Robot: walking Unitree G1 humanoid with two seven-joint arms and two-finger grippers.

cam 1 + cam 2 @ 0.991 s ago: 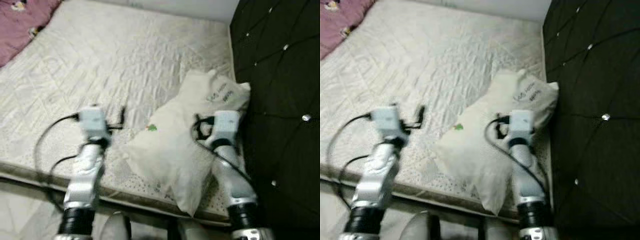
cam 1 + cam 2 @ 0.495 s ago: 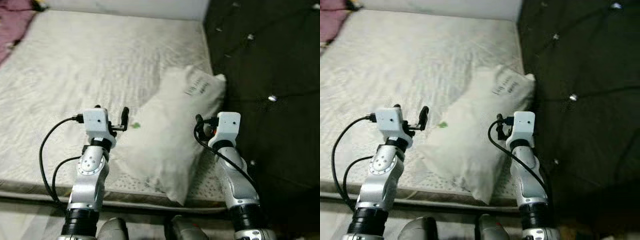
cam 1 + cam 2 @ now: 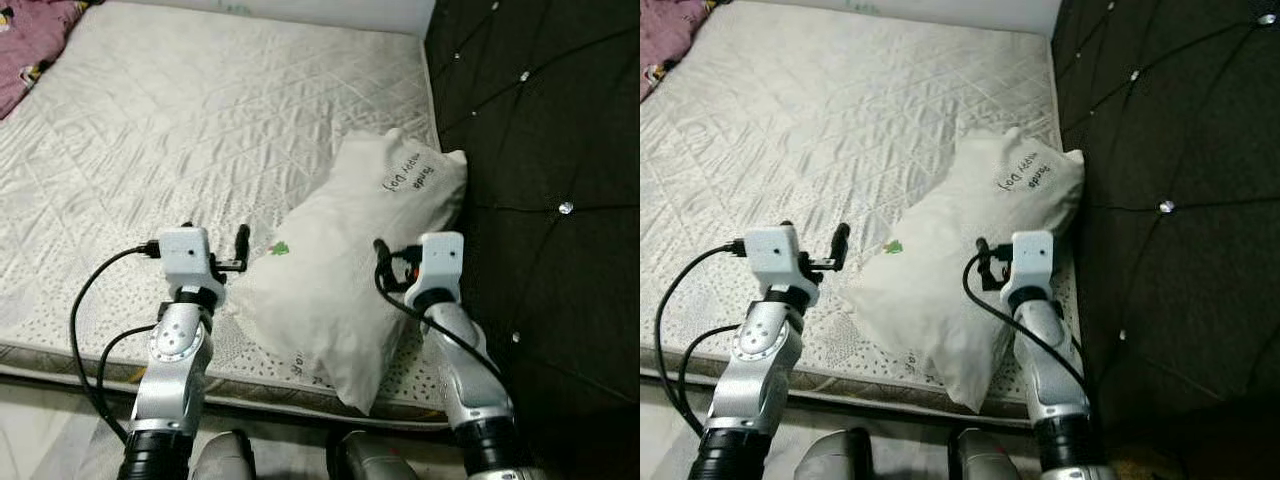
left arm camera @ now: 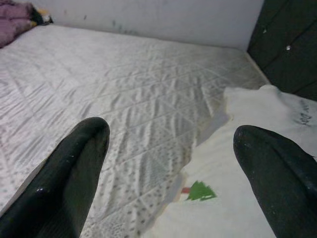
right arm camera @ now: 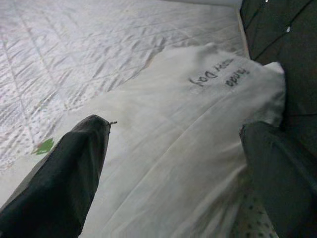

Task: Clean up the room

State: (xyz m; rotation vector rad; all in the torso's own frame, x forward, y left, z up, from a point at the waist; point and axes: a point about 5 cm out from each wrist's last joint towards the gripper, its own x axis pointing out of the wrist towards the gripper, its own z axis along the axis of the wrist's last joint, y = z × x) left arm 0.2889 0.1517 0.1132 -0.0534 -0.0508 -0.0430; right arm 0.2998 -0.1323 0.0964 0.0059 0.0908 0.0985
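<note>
Your left gripper (image 4: 168, 163) and right gripper (image 5: 173, 163), both spread wide, flank the white pillow (image 3: 340, 270) lying askew on the quilted mattress (image 3: 200, 130) beside the black headboard (image 3: 540, 150); nothing grasped, tidying looks barely begun

Bare mattress (image 3: 180, 130) lies open left of pillow (image 3: 340, 270); headboard (image 3: 540, 150) blocks right.

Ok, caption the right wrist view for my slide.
Right gripper, fingers spread wide, poised over a white pillow on the quilted mattress beside a dark tufted headboard.
</note>
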